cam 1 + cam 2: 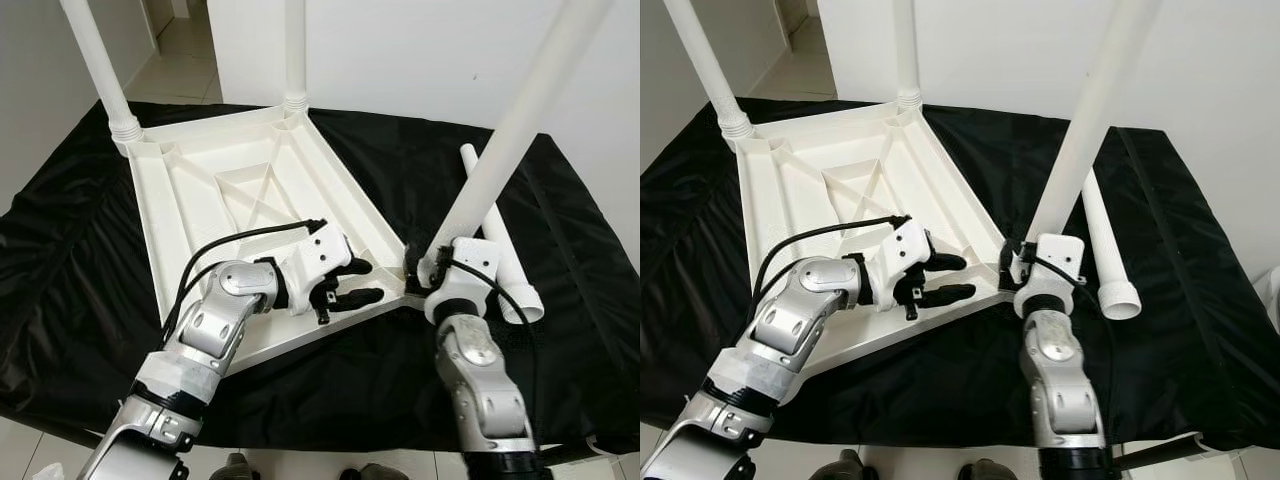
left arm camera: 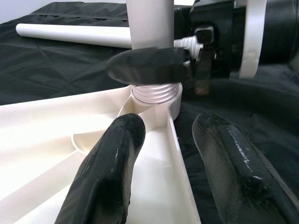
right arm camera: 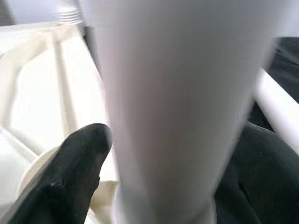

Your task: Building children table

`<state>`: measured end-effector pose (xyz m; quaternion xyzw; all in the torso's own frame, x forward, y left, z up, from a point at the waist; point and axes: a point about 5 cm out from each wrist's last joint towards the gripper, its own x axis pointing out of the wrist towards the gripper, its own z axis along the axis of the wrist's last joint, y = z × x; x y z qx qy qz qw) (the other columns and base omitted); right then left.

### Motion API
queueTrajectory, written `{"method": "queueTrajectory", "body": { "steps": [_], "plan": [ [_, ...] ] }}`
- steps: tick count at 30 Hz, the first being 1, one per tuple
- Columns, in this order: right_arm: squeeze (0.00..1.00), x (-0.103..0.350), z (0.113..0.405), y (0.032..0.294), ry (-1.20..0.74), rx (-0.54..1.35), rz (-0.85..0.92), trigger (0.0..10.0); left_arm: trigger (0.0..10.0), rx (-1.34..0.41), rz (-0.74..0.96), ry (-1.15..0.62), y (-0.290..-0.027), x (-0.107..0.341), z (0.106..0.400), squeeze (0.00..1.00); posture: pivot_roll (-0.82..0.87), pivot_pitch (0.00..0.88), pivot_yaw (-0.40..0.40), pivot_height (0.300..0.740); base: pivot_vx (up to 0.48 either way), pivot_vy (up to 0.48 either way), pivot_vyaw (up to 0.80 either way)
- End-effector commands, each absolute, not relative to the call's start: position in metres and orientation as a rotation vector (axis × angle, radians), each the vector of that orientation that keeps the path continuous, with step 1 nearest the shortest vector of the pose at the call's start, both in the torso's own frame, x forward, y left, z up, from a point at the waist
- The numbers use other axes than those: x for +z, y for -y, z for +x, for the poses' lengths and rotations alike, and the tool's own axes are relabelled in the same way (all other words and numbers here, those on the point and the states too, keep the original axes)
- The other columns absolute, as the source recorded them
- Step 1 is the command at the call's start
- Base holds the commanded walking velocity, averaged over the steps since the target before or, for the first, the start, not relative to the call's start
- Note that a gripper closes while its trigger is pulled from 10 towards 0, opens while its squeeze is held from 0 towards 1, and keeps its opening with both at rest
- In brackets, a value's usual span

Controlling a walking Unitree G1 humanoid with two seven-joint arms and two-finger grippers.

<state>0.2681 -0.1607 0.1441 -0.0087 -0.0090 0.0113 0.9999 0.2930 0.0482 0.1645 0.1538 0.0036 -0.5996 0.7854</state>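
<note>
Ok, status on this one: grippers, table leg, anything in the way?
Right gripper shut on third leg at corner socket. Left gripper open, held above tabletop. Fourth leg loose on black cloth.

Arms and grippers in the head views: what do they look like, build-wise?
Both arms are silver, segmented metal with rounded joint housings. The left gripper and right gripper each have a white wrist block and long, glossy black fingers. Black cables loop from the left forearm to its wrist, and shorter ones run at the right wrist.
</note>
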Motion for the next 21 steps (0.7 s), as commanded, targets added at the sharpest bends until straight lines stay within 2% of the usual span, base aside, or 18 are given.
{"method": "queueTrajectory", "body": {
  "steps": [1, 7, 13, 14, 16, 17, 21],
  "plan": [
    [0.00, 0.143, 0.269, 0.161, 0.017, 0.079, 0.005, 10.0, 10.0, -1.221, 0.342, 0.009, -0.048, 0.166, 0.298, 0.00, -0.02, 0.000, -0.015, 0.740, 0.000, 0.000, 0.00],
    [0.00, 0.148, 0.271, 0.163, 0.051, 0.146, -0.025, 10.0, 10.0, -1.221, 0.342, 0.009, -0.048, 0.166, 0.299, 0.00, -0.02, 0.000, -0.014, 0.740, 0.000, 0.000, 0.00],
    [0.00, 0.149, 0.287, 0.168, 0.058, 0.332, -0.113, 10.0, 10.0, -1.222, 0.336, 0.018, -0.045, 0.168, 0.298, 0.00, -0.01, 0.001, -0.019, 0.740, 0.000, 0.000, 0.00],
    [0.00, 0.147, 0.290, 0.170, 0.048, 0.368, -0.133, 5.5, 10.0, -1.221, 0.334, 0.019, -0.045, 0.168, 0.297, 0.00, -0.01, 0.001, -0.022, 0.740, 0.000, 0.000, 0.00],
    [0.00, 0.146, 0.291, 0.171, 0.040, 0.389, -0.144, 5.5, 10.0, -1.220, 0.333, 0.020, -0.045, 0.168, 0.297, 0.00, -0.01, 0.001, -0.022, 0.740, 0.000, 0.000, 0.00],
    [0.00, 0.144, 0.290, 0.172, 0.036, 0.403, -0.140, 0.0, 10.0, -1.217, 0.332, 0.020, -0.046, 0.168, 0.297, 0.00, 0.00, 0.002, -0.025, 0.740, 0.000, 0.000, 0.00],
    [0.00, 0.143, 0.289, 0.173, 0.034, 0.413, -0.129, 0.0, 10.0, -1.214, 0.332, 0.020, -0.046, 0.168, 0.297, 0.00, 0.00, 0.003, -0.025, 0.740, 0.000, 0.000, 0.00]
  ]
}}
